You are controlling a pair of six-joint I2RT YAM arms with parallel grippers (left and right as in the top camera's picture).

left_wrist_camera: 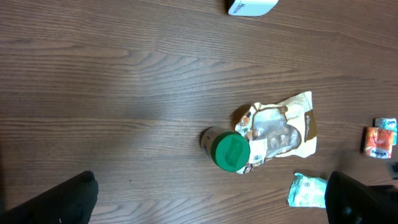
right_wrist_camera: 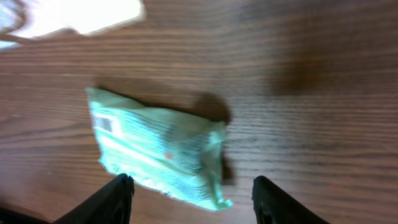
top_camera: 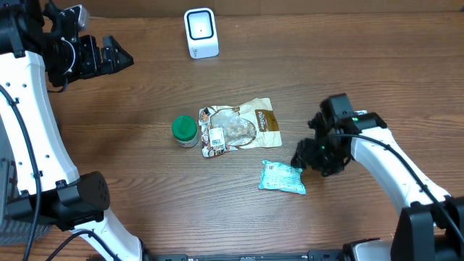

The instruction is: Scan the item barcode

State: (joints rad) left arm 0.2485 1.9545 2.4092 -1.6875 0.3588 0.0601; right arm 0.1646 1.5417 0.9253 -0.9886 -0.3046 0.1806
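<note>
A wooden counter (top_camera: 377,65) is seen from above, with a white robot arm at each side.

Nearest, right of centre, a pale green packet (top_camera: 282,177) lies flat on the counter. The right fingers (top_camera: 301,158) are at its right end, pointing down at it. The right wrist camera is blurred. It shows the two dark fingers open, one on each side of the packet's near edge. The right-hand finger stands clear of the packet. The left-hand one is at the packet's corner, and I cannot tell whether it touches. Neither finger clamps the packet, which casts a shadow on the wood. A white printed patch (right_wrist_camera: 102,123) sits at one end of the packet, too blurred to read.

Further back, near the middle of the counter, lies a crinkled snack bag (top_camera: 238,127) with a clear window and a brown band. It has a white label at its near left corner. A small jar with a green lid (top_camera: 185,131) stands right against the bag's left edge.

The left wrist camera also shows a small orange packet (left_wrist_camera: 379,138) at the right edge of its view.

Farthest, a white barcode scanner (top_camera: 201,32) stands upright at the back of the counter, left of centre and well apart from the pale green packet. At the far left, the left fingers (left_wrist_camera: 71,199) are spread wide open, holding nothing, well apart from every item.
</note>
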